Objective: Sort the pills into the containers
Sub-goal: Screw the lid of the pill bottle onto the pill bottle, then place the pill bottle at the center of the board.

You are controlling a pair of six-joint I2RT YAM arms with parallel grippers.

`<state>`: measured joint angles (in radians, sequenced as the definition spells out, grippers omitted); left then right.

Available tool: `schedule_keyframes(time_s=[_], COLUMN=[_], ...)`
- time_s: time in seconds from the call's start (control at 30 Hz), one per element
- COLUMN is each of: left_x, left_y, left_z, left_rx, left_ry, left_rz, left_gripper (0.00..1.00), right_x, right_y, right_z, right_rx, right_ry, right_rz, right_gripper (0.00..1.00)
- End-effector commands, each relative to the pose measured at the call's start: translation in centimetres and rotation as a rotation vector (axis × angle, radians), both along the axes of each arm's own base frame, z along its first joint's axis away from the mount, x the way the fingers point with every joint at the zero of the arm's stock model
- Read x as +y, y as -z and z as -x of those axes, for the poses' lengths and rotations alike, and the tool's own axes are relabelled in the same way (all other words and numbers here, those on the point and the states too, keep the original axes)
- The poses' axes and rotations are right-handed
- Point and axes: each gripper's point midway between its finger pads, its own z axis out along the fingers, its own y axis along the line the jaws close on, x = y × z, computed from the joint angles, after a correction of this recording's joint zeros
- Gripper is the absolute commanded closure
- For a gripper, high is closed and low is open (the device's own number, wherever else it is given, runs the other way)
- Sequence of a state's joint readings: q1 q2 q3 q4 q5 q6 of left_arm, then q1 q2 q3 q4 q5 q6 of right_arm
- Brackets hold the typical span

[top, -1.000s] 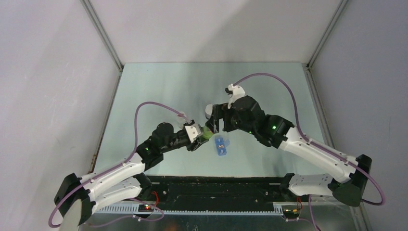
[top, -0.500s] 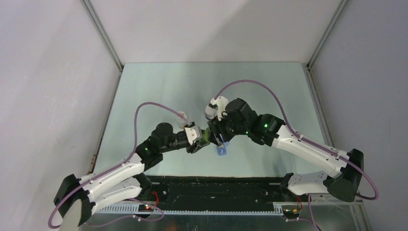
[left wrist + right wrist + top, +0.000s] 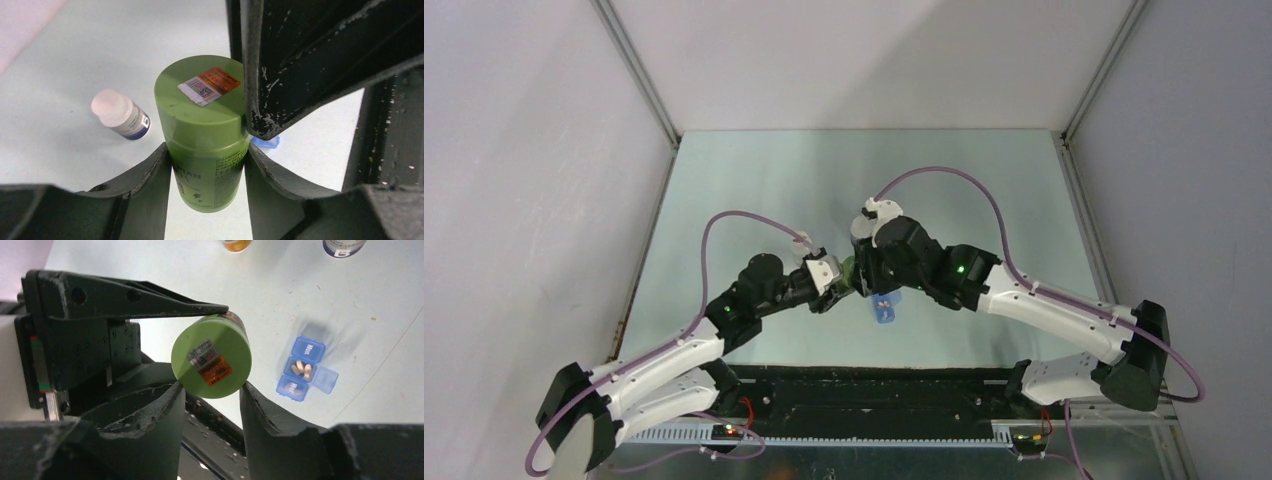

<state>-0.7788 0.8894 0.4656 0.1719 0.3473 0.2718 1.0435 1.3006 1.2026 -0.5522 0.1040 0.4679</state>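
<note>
On the table [image 3: 774,180], left side, white-capped bottle [image 3: 120,114]: seen in the left wrist view, apart from the green bottle [image 3: 202,115].
Left end effector [image 3: 205,165]: pinching the body of the green bottle from both sides.
Right end effector [image 3: 210,390]: two fingers pressed on the cap of the same bottle, one on each side.
Pill box [image 3: 305,372]: blue, on the table to the right of the bottle. The top view gives a blue patch beside the right arm.
Pills [image 3: 301,369]: in the open compartment between two closed ones, visible in the right wrist and top views.
</note>
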Motion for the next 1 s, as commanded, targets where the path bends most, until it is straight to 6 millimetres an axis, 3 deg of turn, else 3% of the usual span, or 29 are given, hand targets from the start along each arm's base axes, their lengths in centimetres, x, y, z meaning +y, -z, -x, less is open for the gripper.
schedule_keyframes(time_s=[0.0,0.33,0.5,0.7,0.83,0.97], left_x=[-1.2,-1.1,-1.1,-1.1,-1.0,-0.8], left_y=[-3.9,-4.0,-3.9,-3.9,-4.1,-4.1], left_z=[0.4,0.5,0.5,0.4,0.3,0.1], left_rx=[-0.107,-0.119,-0.116,-0.114,-0.116,-0.117], left_ry=[0.061,0.063,0.062,0.053,0.044,0.024], left_rz=[0.089,0.097,0.093,0.100,0.108,0.109], left_gripper=[1.00,1.00,1.00,0.99,0.94,0.87], right_x=[1.6,-0.6,0.1,2.2,3.3,3.2], right_y=[-3.7,-2.4,-1.7,-1.4,-0.8,-0.8], right_z=[-3.9,-5.0,-4.7,-3.1,-2.5,-2.1], right_rx=[-0.031,-0.025,0.011,0.050,0.078,0.091], right_ry=[0.313,0.364,0.283,0.124,0.066,0.054], right_rz=[-0.205,-0.135,-0.131,-0.152,-0.157,-0.156], right_gripper=[0.59,0.29,0.25,0.16,0.23,0.48])
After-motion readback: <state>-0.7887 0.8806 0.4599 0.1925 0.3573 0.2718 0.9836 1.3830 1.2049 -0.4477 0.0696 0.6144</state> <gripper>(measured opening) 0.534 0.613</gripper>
